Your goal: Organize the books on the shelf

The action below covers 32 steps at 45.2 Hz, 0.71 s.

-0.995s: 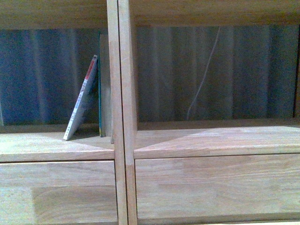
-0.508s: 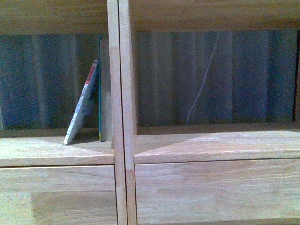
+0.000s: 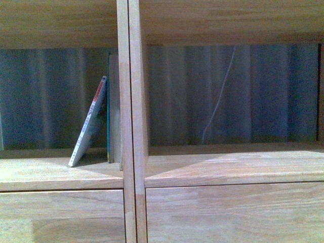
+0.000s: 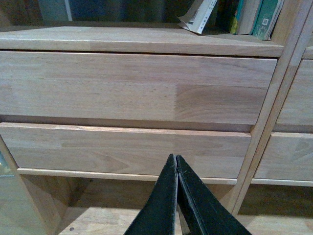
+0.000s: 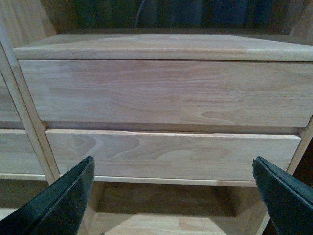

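The left gripper is clenched, its two black fingers pressed tip to tip with nothing between them. Straight ahead of its tips are two stacked drawer fronts of the light wood shelf, and above and beyond those, on the ledge of the open compartment, stand the books. The white paperback leans there with its lower corner nearest the gripper, and the teal-edged book stands past it against the wooden divider. The right gripper is released, its black fingers spread wide with nothing in the gap; ahead of it are two more drawer fronts, well clear of the tips, with a bare open compartment above them. From the front, neither arm shows: the white paperback tilts with its top toward the upright teal-edged book, which stands beside the central post of the shelf.
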### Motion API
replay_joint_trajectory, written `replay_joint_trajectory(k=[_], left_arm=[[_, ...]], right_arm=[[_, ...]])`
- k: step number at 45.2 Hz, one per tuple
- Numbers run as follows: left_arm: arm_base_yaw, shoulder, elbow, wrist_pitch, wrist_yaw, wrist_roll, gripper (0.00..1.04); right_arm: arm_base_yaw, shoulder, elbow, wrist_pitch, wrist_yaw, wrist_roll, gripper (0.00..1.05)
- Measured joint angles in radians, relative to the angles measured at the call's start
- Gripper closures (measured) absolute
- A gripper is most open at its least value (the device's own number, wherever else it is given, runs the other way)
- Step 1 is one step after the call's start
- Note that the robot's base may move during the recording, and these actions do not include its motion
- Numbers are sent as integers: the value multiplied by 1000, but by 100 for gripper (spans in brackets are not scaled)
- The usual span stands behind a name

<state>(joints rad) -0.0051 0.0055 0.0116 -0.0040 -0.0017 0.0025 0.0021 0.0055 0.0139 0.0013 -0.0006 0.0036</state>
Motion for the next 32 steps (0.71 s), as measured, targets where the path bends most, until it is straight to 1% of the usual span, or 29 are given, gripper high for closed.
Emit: replay_joint_trajectory(k=[8, 10, 17, 21, 24, 29, 30, 32], left_arm=[[0, 0, 0, 0, 0, 0, 102], [0, 0, 0, 0, 0, 0, 99], [0, 0, 0, 0, 0, 0, 76], [0, 0, 0, 0, 0, 0, 65], [0, 0, 0, 0, 0, 0, 51], [0, 0, 0, 0, 0, 0, 33], [0, 0, 0, 0, 0, 0, 31], [0, 0, 0, 0, 0, 0, 24]], right_arm=[[0, 0, 0, 0, 0, 0, 7], [0, 0, 0, 0, 0, 0, 7], [0, 0, 0, 0, 0, 0, 7], [0, 0, 0, 0, 0, 0, 7], [0, 0, 0, 0, 0, 0, 7], [0, 0, 0, 0, 0, 0, 7], [0, 0, 0, 0, 0, 0, 7], [0, 0, 0, 0, 0, 0, 7]])
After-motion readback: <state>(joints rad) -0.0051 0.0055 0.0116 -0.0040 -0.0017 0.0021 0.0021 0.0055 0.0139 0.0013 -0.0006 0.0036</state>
